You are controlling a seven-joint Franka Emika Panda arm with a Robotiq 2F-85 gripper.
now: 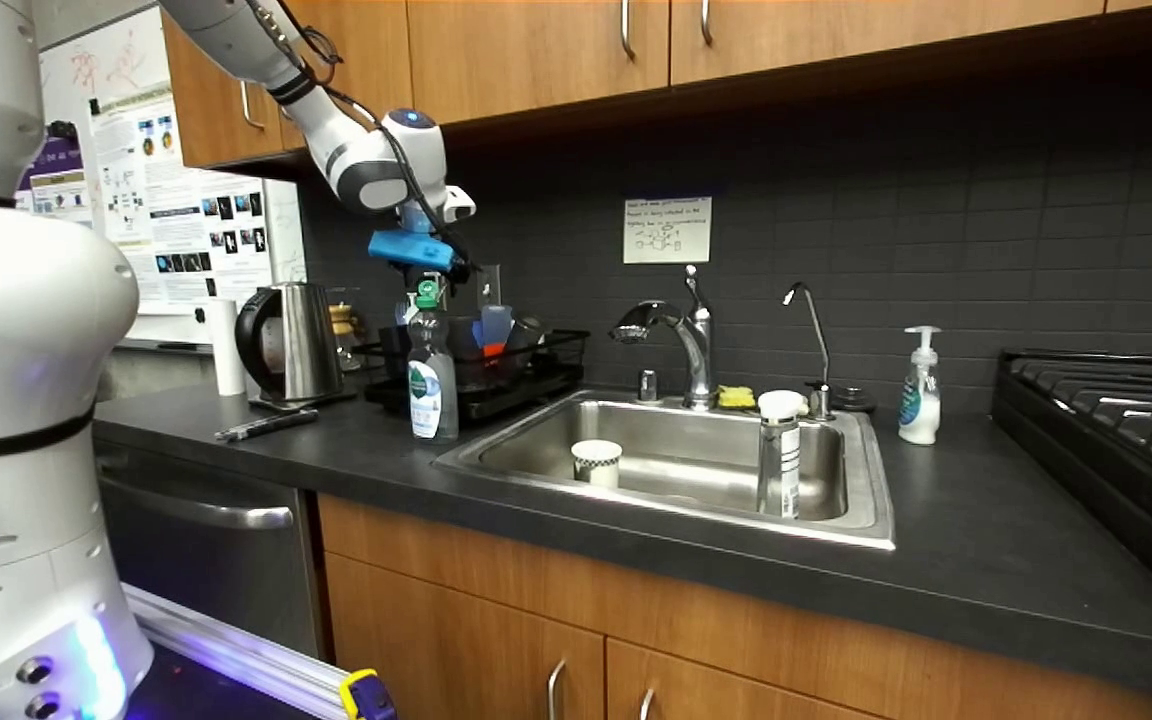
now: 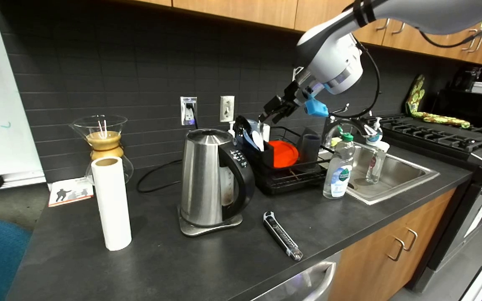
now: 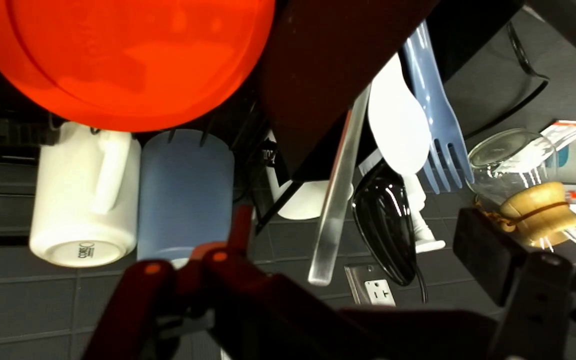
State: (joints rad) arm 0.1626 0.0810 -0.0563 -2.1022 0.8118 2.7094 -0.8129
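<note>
Your gripper [image 3: 357, 232] hangs with jaws spread wide, gripping nothing, just by the flat silver metal utensil [image 3: 337, 210], glossy black ladle [image 3: 385, 215] and white plastic spoon [image 3: 399, 125]. They stand in the black utensil holder [image 2: 267, 156], left of the stainless-steel sink [image 1: 864, 480]. They crowd together, so move slowly and squarely; a tilted finger could snag neighbours.

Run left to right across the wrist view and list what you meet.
White handled mug, blue cylindrical cup, flat silver metal utensil, white oval-headed spoon, slim blue fork, glass coffee maker with a wooden collar.
</note>
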